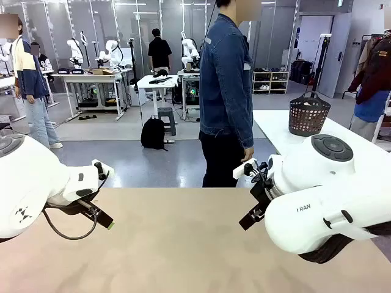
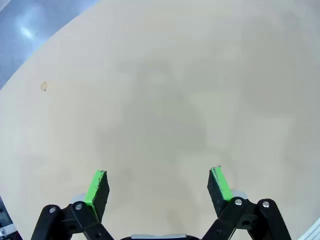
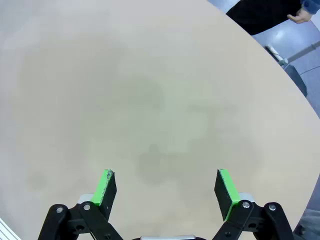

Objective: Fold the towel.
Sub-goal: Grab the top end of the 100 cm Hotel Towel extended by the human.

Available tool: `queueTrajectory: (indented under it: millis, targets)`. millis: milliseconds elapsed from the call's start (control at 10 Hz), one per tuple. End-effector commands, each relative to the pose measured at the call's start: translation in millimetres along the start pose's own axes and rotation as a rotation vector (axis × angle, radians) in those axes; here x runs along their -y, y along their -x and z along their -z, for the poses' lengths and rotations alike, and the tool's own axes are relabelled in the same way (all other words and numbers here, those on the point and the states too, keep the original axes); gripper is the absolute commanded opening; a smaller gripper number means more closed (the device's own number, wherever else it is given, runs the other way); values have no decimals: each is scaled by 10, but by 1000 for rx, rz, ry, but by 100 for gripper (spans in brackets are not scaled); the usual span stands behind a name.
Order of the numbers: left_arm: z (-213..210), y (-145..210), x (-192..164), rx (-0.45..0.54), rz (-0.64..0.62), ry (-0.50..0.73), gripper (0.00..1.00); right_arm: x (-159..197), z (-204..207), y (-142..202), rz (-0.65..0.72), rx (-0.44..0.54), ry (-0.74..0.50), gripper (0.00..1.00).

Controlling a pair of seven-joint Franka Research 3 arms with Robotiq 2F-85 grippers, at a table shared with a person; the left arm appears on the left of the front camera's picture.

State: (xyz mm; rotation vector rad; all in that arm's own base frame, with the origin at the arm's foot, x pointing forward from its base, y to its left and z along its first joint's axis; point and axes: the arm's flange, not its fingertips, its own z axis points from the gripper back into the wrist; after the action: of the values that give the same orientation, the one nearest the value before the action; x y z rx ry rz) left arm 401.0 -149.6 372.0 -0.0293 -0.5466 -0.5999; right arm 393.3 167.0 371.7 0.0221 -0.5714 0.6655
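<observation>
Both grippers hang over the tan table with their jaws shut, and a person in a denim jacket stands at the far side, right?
Not shut: the left gripper and the right gripper both stand open over the table, as the two wrist views show. The rest holds.

- Table [image 1: 183,244]: plain beige, no pattern, beneath both claws.
- Spot [image 2: 44,86]: small, brownish, on the table ahead of the left claw [image 2: 159,172].
- Left claw: black, with green pads [image 2: 95,189].
- Right claw [image 3: 166,173]: the same black and green.
- Arms [image 1: 36,183]: white.
- Jacket [image 1: 226,79]: blue denim, beyond the right claw.
- Trousers [image 1: 217,159]: black.
- Basket [image 1: 308,116]: dark, perforated.
- Floor [image 1: 153,165]: grey-blue.
</observation>
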Motion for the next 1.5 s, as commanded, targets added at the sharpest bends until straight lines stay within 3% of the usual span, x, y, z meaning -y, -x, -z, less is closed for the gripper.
queueTrajectory:
  millis: [0,1300,1400]
  targets:
    - [0,-1,3,0,1,0,100,0,0,0,0,0,0,100]
    - [0,-1,4,0,1,0,100,-1,0,0,-2,0,0,100]
    - [-86,-83,3,-15,-21,-6,100,84,-157,-45,-5,-4,-6,100]
